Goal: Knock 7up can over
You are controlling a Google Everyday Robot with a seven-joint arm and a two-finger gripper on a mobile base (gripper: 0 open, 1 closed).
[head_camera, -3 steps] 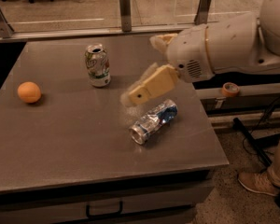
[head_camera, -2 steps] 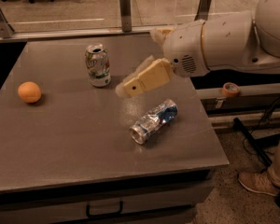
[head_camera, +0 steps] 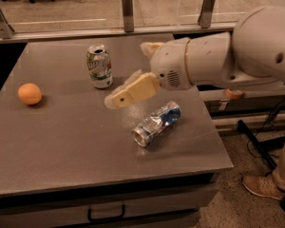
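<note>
The 7up can stands upright at the back middle of the grey table, green and white with a silver top. My gripper reaches in from the right on the white arm. Its cream fingertips hover above the table just right of and in front of the can, a short gap away, not touching it.
A crushed blue and silver can lies on its side right of centre, below the gripper. An orange sits near the table's left edge. A glass railing runs behind the table. A person's shoe is at the lower right.
The gripper has moved left and slightly down toward the 7up can. The can still stands upright; the crushed can and orange have not moved.
</note>
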